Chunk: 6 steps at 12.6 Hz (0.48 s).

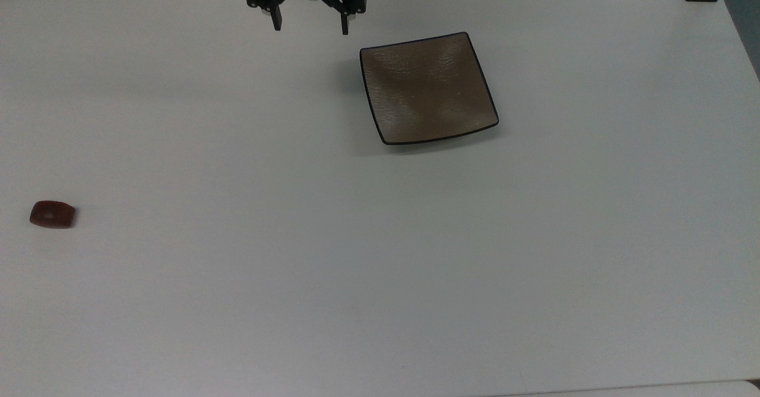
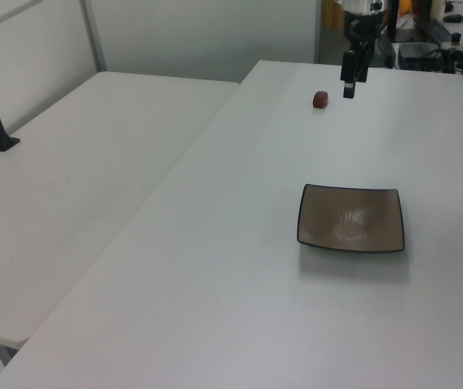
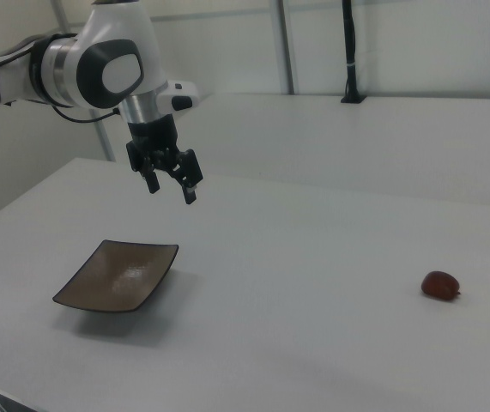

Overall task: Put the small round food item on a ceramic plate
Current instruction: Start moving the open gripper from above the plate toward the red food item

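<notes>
- The worktop is a broad white surface carrying just the two things of the task; a second white table stands beside it in the left view.
- The robot arm reaches in from the right view's left, white with dark joints, and hangs above the worktop without touching anything.
- The plate is square and brown with a thin black rim and lies flat and bare, just beside the end effector toward the top view's right.
- The end effector hangs near the top view's upper edge, its two fingers spread wide with nothing between them and pointing down.
- The food item, a small dark red-brown lump, lies on the worktop close to the top view's left edge, well apart from both the plate and the end effector.
- From the end effector the food item lies far toward the top view's left and lower down; in the right view it lies far to the right.
- Its slightly longer side runs roughly across the top view, so closing across the short side looks like the easier grasp.
- Nothing is picked up yet; the long reach to the food item is likely the next step.
</notes>
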Tool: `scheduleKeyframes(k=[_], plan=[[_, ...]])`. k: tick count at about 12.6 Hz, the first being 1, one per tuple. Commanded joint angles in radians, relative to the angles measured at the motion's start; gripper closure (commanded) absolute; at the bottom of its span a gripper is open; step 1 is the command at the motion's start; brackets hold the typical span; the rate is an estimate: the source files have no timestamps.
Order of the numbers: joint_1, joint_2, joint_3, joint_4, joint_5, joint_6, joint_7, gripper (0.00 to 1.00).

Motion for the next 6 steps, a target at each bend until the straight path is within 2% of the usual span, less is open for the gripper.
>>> scheduleKeyframes(k=[1, 2, 3, 6], plan=[[-0.002, -0.005, -0.002, -0.006, -0.013, 0.016, -0.007, 0.0], [-0.011, -0.008, -0.001, -0.006, -0.006, 0.016, 0.028, 0.0], [-0.014, -0.007, -0.002, -0.004, -0.008, 0.036, 0.12, 0.0], [-0.048, 0.011, -0.005, -0.02, -0.009, 0.169, 0.333, 0.0]])
